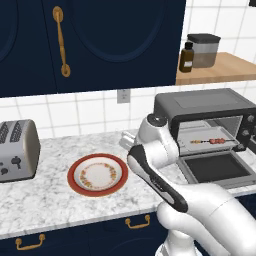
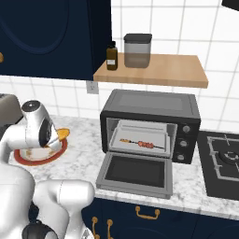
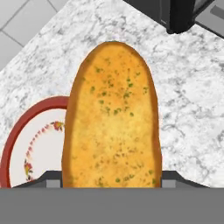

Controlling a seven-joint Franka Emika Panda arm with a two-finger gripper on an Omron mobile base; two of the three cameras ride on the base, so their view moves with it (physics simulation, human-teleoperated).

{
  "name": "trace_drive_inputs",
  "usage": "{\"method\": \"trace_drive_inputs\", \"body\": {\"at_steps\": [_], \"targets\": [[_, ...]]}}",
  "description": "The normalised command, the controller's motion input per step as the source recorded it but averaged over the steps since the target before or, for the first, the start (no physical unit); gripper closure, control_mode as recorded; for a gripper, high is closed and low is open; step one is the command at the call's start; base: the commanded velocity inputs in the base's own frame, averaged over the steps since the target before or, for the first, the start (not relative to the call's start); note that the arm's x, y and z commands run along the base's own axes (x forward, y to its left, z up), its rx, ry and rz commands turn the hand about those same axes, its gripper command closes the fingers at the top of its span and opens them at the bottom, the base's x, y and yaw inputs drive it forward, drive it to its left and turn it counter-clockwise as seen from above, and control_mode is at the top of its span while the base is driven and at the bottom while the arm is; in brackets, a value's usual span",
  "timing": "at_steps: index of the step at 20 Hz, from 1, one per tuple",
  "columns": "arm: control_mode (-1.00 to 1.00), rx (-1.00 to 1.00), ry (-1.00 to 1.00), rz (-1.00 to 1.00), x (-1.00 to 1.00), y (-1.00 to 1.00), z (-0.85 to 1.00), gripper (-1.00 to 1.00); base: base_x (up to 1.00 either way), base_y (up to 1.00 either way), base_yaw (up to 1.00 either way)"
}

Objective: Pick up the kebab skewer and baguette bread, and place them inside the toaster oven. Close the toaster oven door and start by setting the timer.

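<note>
No legible text, label, brand, number or sign appears on any surface. The toaster oven point(image 2: 150, 127) carries knobs at its 3 o'clock side with no readable markings. The dark bottle point(image 2: 111, 56) on the shelf at 12 o'clock bears no readable label.

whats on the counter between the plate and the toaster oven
Bare marble counter between the plate and the toaster oven, seen in the right base view. The gripper-held baguette hangs above it.

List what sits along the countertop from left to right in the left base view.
Silver toaster → red-rimmed plate → toaster oven, its door dropped open and the kebab skewer on its rack.
</note>
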Motion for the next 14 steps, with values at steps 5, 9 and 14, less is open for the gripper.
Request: {"method": "trace_drive_inputs", "body": {"at_steps": [5,9,14], "targets": [[-1.00,0.10,0.00,-0.24,-0.62,-0.98,0.55,1.00,0.00,0.00,0.00],[-1.00,0.07,-0.01,-0.24,-0.53,-0.91,0.57,1.00,0.00,0.00,0.00],[-1.00,0.02,-0.03,-0.26,-0.11,-0.85,0.45,1.00,0.00,0.00,0.00]]}}
